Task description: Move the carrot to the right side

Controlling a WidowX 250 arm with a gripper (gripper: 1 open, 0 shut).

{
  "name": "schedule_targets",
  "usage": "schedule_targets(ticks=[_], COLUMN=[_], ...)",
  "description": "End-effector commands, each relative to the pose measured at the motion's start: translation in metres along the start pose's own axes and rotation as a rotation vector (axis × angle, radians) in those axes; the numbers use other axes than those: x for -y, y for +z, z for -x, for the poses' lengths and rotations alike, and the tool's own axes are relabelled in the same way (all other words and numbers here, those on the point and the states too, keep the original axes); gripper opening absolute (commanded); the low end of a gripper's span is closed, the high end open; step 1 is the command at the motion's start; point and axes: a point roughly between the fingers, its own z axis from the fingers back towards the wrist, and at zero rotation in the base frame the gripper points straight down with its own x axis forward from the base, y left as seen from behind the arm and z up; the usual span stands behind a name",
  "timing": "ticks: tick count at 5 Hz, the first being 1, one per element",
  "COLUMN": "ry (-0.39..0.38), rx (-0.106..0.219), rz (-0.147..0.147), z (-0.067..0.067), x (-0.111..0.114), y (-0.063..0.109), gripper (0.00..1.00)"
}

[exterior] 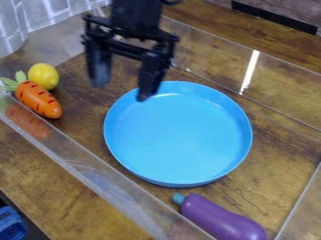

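A dark wooden table (75,164) with visible grain fills nearly the whole view. Clear acrylic walls (119,202) box it in, one running along the edge from nine o'clock toward six, another from twelve toward three. A bright streak of light (250,72) glints on the surface at two o'clock. Something blue (7,225) sits below the table's edge at seven o'clock, too cropped to identify.

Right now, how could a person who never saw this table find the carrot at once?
Start at the big blue plate and look to the table's left edge. The carrot lies there beside a yellow lemon; it is orange, grooved, with a green top.
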Motion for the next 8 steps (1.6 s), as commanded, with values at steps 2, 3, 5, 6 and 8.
schedule_targets(ticks=[2, 3, 5, 6, 8], ry=[0.340, 0.496, 0.678, 0.829, 0.916], rx=[0.111, 0.132, 0.161, 0.187, 0.226], rz=[0.109, 0.144, 0.189, 0.245, 0.296], z=[-0.014, -0.024, -0.038, -0.034, -0.020], x=[-0.045, -0.057, -0.077, -0.085, -0.120], y=[0.014, 0.012, -0.035, -0.047, -0.054], gripper=[1.00, 1.00, 1.00, 1.00, 1.00])
